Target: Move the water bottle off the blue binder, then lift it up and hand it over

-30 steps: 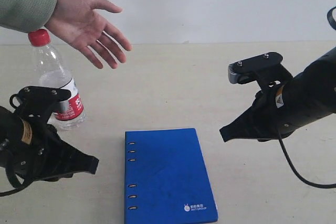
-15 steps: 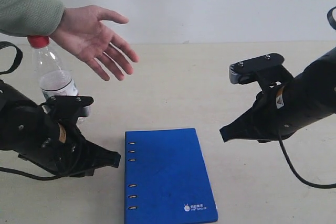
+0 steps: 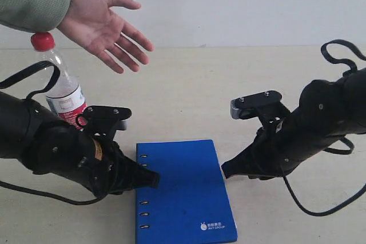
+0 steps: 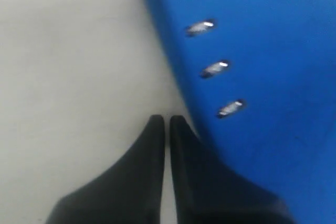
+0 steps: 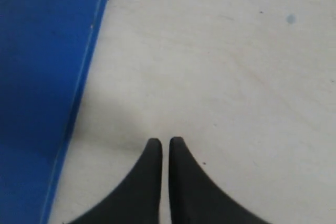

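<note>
The blue binder (image 3: 182, 190) lies flat on the table near the front, slots along its left edge. The water bottle (image 3: 59, 84), clear with a red cap, stands on the table to the binder's far left, partly hidden behind the left arm. My left gripper (image 3: 154, 180) is shut and empty, its tips at the binder's spine edge (image 4: 210, 72). My right gripper (image 3: 225, 171) is shut and empty, just off the binder's right edge (image 5: 47, 77). In the wrist views the left gripper (image 4: 166, 119) and right gripper (image 5: 165, 141) show jaws pressed together.
A person's open hand (image 3: 106, 24) in a green sleeve hovers palm up above the bottle at the upper left. The beige table (image 3: 189, 90) runs back to a white wall. Black cables trail from both arms.
My left arm has swung right, from the bottle's side to the binder's spine edge. My right arm has come down and left toward the binder's right edge. The hand stays raised.
</note>
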